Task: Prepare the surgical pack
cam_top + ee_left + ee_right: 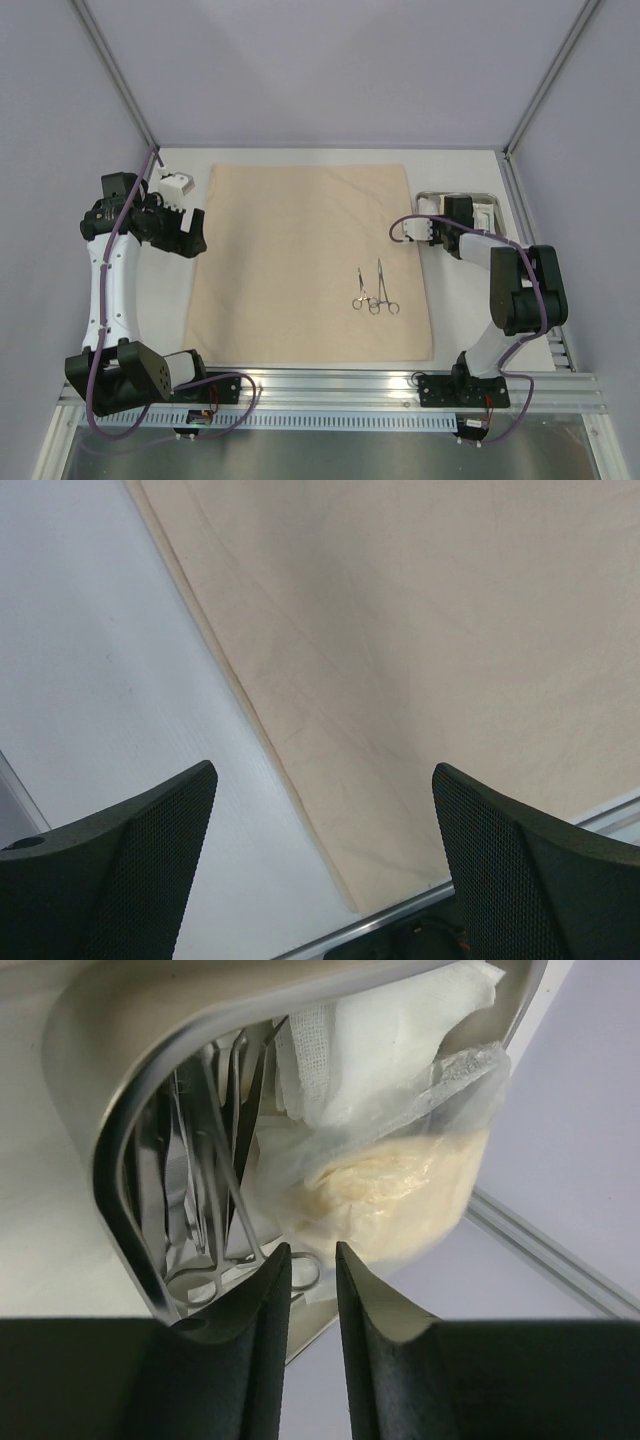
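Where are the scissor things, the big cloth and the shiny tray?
Clamps (381,283): top view, the longer one's shaft.
Cloth (300,255): top view, its bare middle.
Tray (120,1030): right wrist view, its curved steel wall.

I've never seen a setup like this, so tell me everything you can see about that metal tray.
The tray is small, shallow, shiny steel with rounded corners, lying flat on the white table right of the cloth. It holds ring-handled instruments, white gauze and a clear packet. The right fingers hover at its rim, slightly apart.
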Controlling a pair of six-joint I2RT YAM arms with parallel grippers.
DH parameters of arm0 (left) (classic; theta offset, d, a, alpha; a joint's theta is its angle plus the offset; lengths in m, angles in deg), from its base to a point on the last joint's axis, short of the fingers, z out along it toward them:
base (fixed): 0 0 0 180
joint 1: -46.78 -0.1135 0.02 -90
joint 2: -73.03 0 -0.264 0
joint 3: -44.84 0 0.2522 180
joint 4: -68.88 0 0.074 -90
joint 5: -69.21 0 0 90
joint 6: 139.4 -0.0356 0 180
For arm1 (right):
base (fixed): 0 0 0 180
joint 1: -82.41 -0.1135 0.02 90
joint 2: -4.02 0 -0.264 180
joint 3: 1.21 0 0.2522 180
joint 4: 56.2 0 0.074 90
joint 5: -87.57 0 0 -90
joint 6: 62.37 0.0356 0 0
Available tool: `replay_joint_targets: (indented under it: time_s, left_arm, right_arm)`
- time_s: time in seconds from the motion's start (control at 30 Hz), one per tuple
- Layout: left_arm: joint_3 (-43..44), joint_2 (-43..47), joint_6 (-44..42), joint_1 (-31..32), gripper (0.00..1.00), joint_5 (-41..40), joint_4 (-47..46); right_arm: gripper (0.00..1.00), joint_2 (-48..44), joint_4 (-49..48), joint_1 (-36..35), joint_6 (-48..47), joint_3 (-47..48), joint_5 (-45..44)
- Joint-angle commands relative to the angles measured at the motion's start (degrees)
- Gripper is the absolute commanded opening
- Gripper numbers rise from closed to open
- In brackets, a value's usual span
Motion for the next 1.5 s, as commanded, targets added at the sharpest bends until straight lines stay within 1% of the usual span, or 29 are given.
replay_joint_targets:
  time_s: [0.0, 0.07, 0.23, 0.33, 0.37, 0.4, 0.47, 0.5, 0.53, 0.6, 0.63, 0.67, 0.7, 0.73, 0.77, 0.8, 0.83, 0.87, 0.9, 1.0, 1.03, 1.07, 1.13, 1.17, 1.27, 1.33, 1.47]
  left_arm:
    - [-0.6, 0.6, -1.8, -0.2, 0.98, 1.0, -1.4]
    - [-0.8, 0.5, -1.8, -0.2, 0.98, 0.7, -1.8]
    - [-1.0, 0.6, -1.6, -0.2, 0.98, 1.1, -1.8]
    - [-1.0, 0.6, -1.4, -0.2, 0.98, 1.2, -2.0]
    - [-0.9, 0.6, -1.1, -0.2, 0.98, 1.1, -2.1]
    - [-0.8, 0.6, -0.9, -0.2, 0.98, 1.1, -2.0]
    - [-0.7, 0.5, -0.1, -0.2, 0.98, 1.0, -1.9]
    - [-0.7, 0.6, 0.4, -0.2, 0.98, 0.6, -1.9]
    - [-0.7, 0.7, 0.8, -0.2, 0.98, 0.2, -1.6]
    - [-0.6, 0.7, 1.8, -0.2, 0.98, -2.2, -1.3]
    - [-0.6, 0.7, 2.2, -0.2, 0.98, -3.2, -0.7]
    - [-0.5, 0.7, 2.3, -0.2, 0.98, -4.4, -0.2]
    - [-0.5, 0.8, 2.6, -0.2, 0.98, -6.3, 0.3]
    - [-0.5, 0.9, 2.7, -0.2, 0.98, -7.1, 1.4]
    - [-0.6, 1.1, 2.7, -0.2, 0.98, -7.8, 2.0]
    - [-0.7, 1.6, 2.6, -0.2, 0.98, -8.7, 2.5]
    - [-0.9, 2.0, 2.2, -0.2, 0.98, -8.9, 3.5]
    - [-1.4, 2.4, 2.1, -0.2, 0.98, -9.1, 3.8]
    - [-1.6, 3.5, 1.9, -0.2, 0.98, -9.1, 4.3]
    - [-3.1, 5.8, 0.9, -0.2, 0.98, -8.6, 5.6]
    - [-3.6, 6.4, 0.8, -0.2, 0.98, -8.4, 5.7]
    - [-4.2, 7.0, 0.5, -0.2, 0.98, -8.4, 5.8]
    - [-4.8, 8.6, 0.3, -0.2, 0.98, -8.3, 6.1]
    - [-5.1, 9.3, 0.2, -0.2, 0.98, -8.7, 6.3]
    - [-6.3, 10.8, -0.3, -0.2, 0.98, -8.4, 6.9]
    - [-7.4, 11.8, -0.8, -0.2, 0.98, -8.0, 7.1]
    - [-9.2, 13.4, -1.6, -0.2, 0.98, -7.7, 6.7]
  right_arm:
    - [0.27, -0.5, -2.8, -0.2, 0.2, 0.0, -0.5]
    - [0.31, -0.9, -2.9, -0.2, 0.2, 0.4, -0.8]
    - [0.31, -3.0, -4.8, -0.8, 1.7, 1.4, -2.6]
    - [0.31, -5.9, -4.4, -1.3, 6.3, 3.8, -2.0]
    - [0.32, -6.8, -3.0, -1.6, 8.1, 4.7, -1.1]
    - [0.32, -8.8, -1.9, -1.8, 11.6, 6.5, -0.5]
    - [0.38, -11.0, 0.7, -2.9, 16.5, 8.7, 1.0]
    - [0.40, -13.2, 3.2, -3.3, 23.2, 11.3, 1.4]
    - [0.45, -14.3, 4.3, -4.6, 27.5, 12.8, 2.0]
    - [0.48, -17.1, 10.1, -5.8, 38.6, 16.8, 2.4]
    - [0.48, -17.4, 13.5, -6.7, 50.2, 22.0, 3.4]
    - [0.48, -17.6, 20.3, -7.0, 57.3, 25.2, 3.6]
    - [0.45, -17.4, 23.6, -7.2, 63.4, 27.7, 3.6]
    - [0.43, -17.2, 26.6, -7.4, 75.2, 31.8, 6.0]
    - [0.40, -16.8, 32.2, -7.5, 79.7, 33.2, 7.2]
    - [0.37, -16.7, 34.5, -7.6, 83.5, 33.9, 8.3]
    - [0.30, -16.9, 36.4, -8.5, 87.8, 34.1, 9.4]
    - [0.28, -17.5, 39.1, -9.2, 93.6, 33.0, 9.7]
    - [0.26, -17.9, 40.1, -10.3, 96.6, 31.7, 9.5]
    - [0.26, -19.5, 43.0, -17.4, 102.4, 25.7, 4.9]
    - [0.26, -19.6, 43.4, -21.6, 103.5, 24.2, 2.5]
    - [0.26, -19.3, 43.9, -23.5, 106.0, 21.3, 2.1]
    - [0.24, -18.1, 44.4, -28.2, 108.8, 19.0, 1.1]
    - [0.23, -16.7, 44.4, -29.2, 111.2, 17.0, 1.2]
    - [0.20, -13.9, 42.7, -32.8, 113.8, 14.4, 1.7]
    - [0.20, -11.3, 42.2, -35.4, 114.0, 14.1, -0.3]
    - [0.19, -6.2, 42.2, -37.1, 113.5, 15.2, -0.2]
